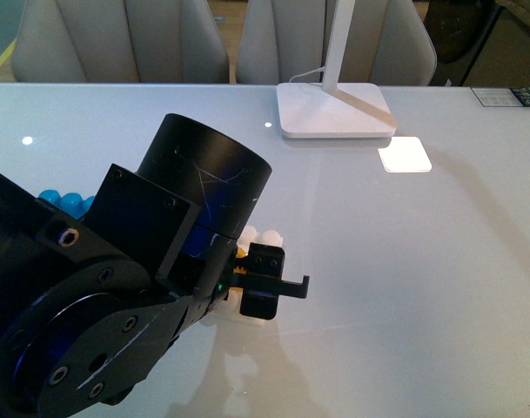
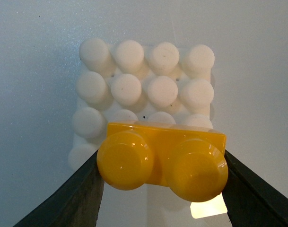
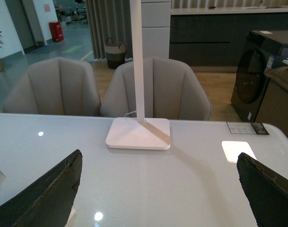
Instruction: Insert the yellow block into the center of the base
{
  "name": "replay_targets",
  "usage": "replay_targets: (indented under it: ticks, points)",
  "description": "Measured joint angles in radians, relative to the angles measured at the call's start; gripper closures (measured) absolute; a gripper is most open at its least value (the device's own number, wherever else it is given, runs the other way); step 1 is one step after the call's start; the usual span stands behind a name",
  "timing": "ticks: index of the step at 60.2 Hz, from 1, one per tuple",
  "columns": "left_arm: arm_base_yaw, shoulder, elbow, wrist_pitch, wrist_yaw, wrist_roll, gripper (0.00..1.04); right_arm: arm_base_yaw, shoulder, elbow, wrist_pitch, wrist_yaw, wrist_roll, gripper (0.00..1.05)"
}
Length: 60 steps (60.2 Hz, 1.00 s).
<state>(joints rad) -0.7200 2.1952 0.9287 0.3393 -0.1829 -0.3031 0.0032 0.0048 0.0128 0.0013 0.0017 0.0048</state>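
Observation:
The yellow block (image 2: 162,158), a glossy two-stud brick, fills the left wrist view. My left gripper (image 2: 162,182) is shut on it, one black finger (image 2: 73,203) against each end. Just beyond it lies the white studded base (image 2: 144,80), whose nearest row of studs the block partly covers; whether they touch I cannot tell. In the front view the left gripper (image 1: 266,280) hangs over the base (image 1: 266,237), and only a sliver of the yellow block (image 1: 242,259) shows. My right gripper (image 3: 158,198) is open above bare table, with nothing between its fingers.
A white lamp foot (image 1: 334,109) with its stem stands at the back of the table, a bright square patch (image 1: 405,156) to its right. Blue studs (image 1: 60,202) peek out behind my left arm. Chairs (image 3: 153,85) line the far edge.

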Motion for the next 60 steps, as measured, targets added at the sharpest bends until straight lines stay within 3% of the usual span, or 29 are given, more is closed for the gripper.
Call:
replay_targets:
  ticks: [16,60]
  points:
    - [0.015,0.035,0.082,-0.035,-0.002,0.000,0.43,0.000,0.000,0.000,0.000,0.000,0.000,0.09]
    - [0.029,0.082,0.086,-0.040,-0.039,0.002,0.43,0.000,0.000,0.000,0.000,0.000,0.000,0.09]
